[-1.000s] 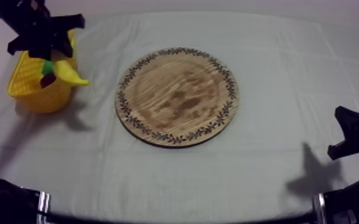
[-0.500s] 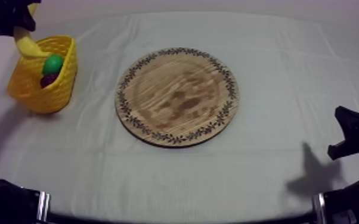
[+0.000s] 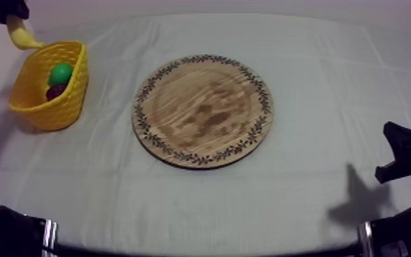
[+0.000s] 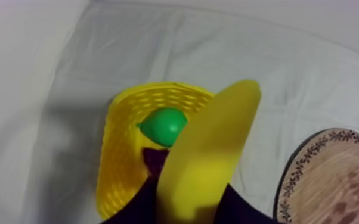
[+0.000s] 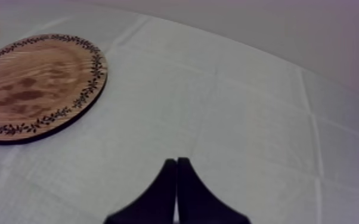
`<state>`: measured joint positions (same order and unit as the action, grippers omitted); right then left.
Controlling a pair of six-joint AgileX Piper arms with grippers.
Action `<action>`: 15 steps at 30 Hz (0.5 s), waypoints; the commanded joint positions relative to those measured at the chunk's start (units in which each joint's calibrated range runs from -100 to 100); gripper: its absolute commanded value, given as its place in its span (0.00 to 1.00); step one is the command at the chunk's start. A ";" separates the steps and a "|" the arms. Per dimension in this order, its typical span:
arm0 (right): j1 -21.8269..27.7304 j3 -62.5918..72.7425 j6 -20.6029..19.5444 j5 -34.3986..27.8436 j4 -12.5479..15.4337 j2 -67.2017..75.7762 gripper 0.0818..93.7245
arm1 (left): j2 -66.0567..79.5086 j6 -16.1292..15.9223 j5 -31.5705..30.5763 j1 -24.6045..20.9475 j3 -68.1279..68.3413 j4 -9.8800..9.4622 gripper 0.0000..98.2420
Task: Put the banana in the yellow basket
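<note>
The wooden board (image 3: pixel 203 111) lies flat and bare on the worktop (image 3: pixel 317 61), a low obstacle with open cloth all round. The yellow basket (image 3: pixel 48 117) stands well left of it; a pear (image 3: pixel 61 73) and grapes (image 3: pixel 57 91) fill its board-ward side (the other side is free). The banana (image 3: pixel 18 34), gripped in the left end effector (image 3: pixel 9 14), hangs just beyond the basket's far rim. The right end effector (image 5: pixel 176 173), fingers together, sits low at the right, clear of the board.

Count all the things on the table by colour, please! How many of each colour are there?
Yellow: 2 (banana, basket)
Green: 1 (pear)
Dark purple: 1 (bunch of grapes)
Wood brown: 1 (board)
Total: 5
</note>
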<state>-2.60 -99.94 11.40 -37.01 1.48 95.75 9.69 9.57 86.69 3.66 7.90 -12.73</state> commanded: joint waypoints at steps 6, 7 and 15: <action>0.00 0.05 0.01 0.00 0.01 0.00 0.00 | -4.52 0.16 -7.47 -2.25 2.47 -0.99 0.24; 0.00 0.05 0.01 0.00 0.01 0.00 0.00 | -5.15 0.26 -8.71 -2.53 3.18 -1.08 0.24; 0.00 0.05 0.01 0.00 0.01 0.00 0.00 | -10.30 1.68 -16.70 -3.46 9.16 -1.79 0.21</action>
<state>-2.60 -99.94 11.40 -37.01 1.48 95.75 0.04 11.21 71.04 0.22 16.45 -14.48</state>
